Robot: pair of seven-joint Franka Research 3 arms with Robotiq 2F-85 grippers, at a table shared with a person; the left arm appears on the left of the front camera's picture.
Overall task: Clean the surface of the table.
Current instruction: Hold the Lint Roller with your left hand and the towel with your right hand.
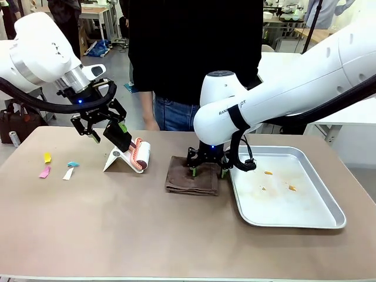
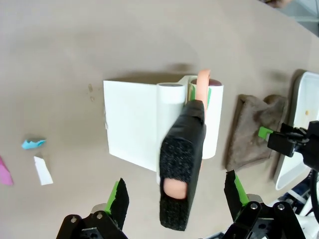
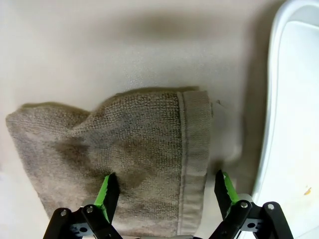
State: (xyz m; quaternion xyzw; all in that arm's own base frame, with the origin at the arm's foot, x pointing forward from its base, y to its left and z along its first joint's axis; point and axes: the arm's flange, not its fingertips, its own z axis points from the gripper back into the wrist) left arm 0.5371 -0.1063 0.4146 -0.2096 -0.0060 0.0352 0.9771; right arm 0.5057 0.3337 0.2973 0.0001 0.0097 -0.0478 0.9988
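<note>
Taupe-brown and matte, the desk (image 1: 117, 229) takes up the lower part of the front view, between the robot and a person standing at its far edge. Its long axis runs side to side across that view, with one long edge facing the person.

Well left of the brown cloth (image 1: 191, 179), a few coloured paper scraps (image 1: 59, 166) lie on the desk. Nearer the cloth, but on the same side, a lint roller (image 1: 140, 154) leans in a white stand (image 1: 116, 160). The left tool (image 1: 108, 134) hangs over it with its jaws spread wide. In the left wrist view the black handle (image 2: 182, 164) rises between the pads and touches neither.

The right tool (image 1: 208, 167) is low over the cloth's right edge. Its jaws are also apart and hold nothing, and the hemmed border sits between the fingers in the right wrist view. Just right of the cloth lies a silver tray (image 1: 329, 220) with a few crumbs (image 1: 268, 173) in it.

Both arms appear to be about to grasp. The left should probably keep the handle centred, close squarely on it and lift along its line so the stand does not tip. The right would do best to press down and pinch a thick fold beside the hem, keeping clear of the tray rim.
</note>
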